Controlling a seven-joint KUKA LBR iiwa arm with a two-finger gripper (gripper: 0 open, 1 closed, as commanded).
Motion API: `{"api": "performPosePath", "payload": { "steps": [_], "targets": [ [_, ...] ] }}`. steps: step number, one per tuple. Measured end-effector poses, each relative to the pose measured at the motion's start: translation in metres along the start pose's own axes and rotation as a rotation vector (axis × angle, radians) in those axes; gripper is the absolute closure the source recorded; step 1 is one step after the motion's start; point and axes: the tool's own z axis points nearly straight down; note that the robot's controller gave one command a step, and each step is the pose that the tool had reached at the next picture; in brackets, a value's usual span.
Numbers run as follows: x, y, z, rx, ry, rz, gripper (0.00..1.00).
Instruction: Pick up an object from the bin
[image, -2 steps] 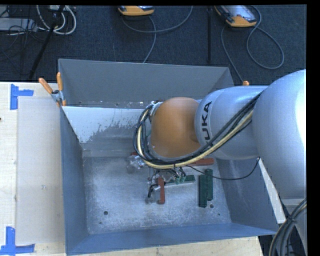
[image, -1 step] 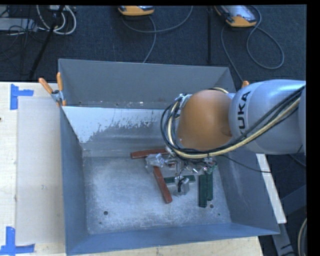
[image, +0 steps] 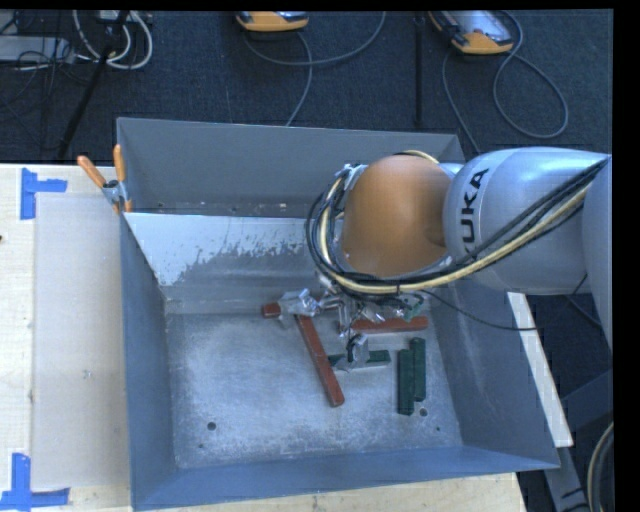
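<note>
Gripper (image: 348, 335) low over long red-brown bar (image: 325, 368), dark green bar (image: 410, 375) nearby

The bin's floor (image: 220, 400) lies bare over its left half and along the near wall, leaving an open way in. Right of centre a long red-brown stick (image: 322, 362) slants across the floor, with a dark green bar (image: 410, 375) near it on the right (a shorter red-brown strip (image: 392, 324) lies behind them). The arm's orange cover (image: 395, 215) overhangs the far right.
</note>
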Motion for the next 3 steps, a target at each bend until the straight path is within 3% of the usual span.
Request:
{"api": "performPosePath", "payload": {
  "steps": [1,2,3],
  "targets": [
    [-0.0043,-0.0028,0.0356,-0.005,0.007,-0.004,0.0],
    [-0.0044,-0.0034,0.0346,-0.003,0.004,0.005,0.0],
    [-0.0062,-0.0038,0.0331,0.0,-0.003,0.006,1.0]
  ]
}}
